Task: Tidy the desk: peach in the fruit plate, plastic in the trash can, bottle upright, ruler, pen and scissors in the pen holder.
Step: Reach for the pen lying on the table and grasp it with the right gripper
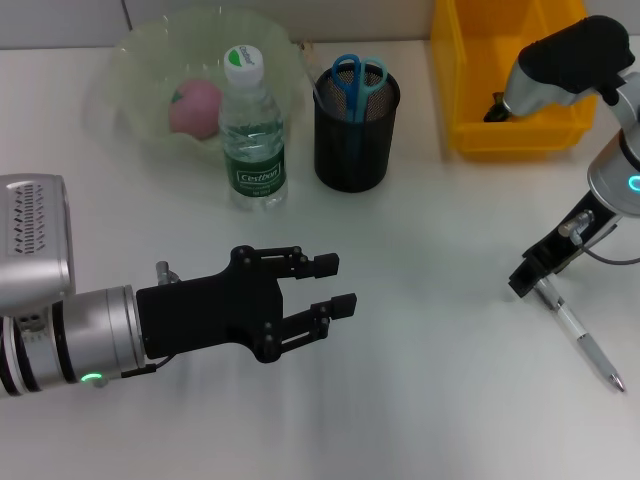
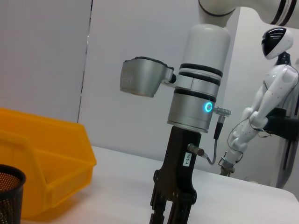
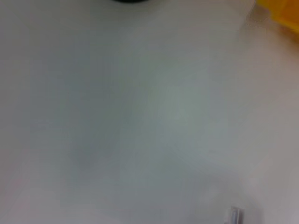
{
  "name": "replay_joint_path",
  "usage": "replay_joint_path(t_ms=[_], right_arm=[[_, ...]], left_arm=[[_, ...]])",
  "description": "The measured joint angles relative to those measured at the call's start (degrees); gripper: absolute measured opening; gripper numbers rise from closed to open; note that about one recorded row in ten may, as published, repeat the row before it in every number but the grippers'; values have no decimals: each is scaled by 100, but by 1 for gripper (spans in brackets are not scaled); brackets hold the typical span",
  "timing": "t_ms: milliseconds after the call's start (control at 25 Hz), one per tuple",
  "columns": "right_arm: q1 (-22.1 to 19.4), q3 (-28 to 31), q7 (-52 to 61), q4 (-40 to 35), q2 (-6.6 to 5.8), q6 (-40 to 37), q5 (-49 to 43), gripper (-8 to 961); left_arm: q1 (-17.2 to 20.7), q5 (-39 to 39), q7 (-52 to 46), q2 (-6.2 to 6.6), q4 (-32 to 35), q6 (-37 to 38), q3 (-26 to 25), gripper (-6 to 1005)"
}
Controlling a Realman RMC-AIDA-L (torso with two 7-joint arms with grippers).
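The pink peach lies in the pale green fruit plate. In front of it the bottle stands upright. Blue scissors stick out of the black mesh pen holder. On the desk at the right lies the pen, and my right gripper is down at its upper end, part open. My left gripper hovers open over the desk's middle, holding nothing. The ruler and the plastic are out of view.
The yellow trash can stands at the back right with a small dark item inside. A white humanoid robot stands off beyond the desk.
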Motion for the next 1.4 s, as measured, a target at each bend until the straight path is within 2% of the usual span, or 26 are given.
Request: replay_joint_path(t_ms=[1400], right_arm=[[-17,-96,32,23,9,-6,9,573]], left_arm=[[18,0,0,0,-43,-22,24,455]])
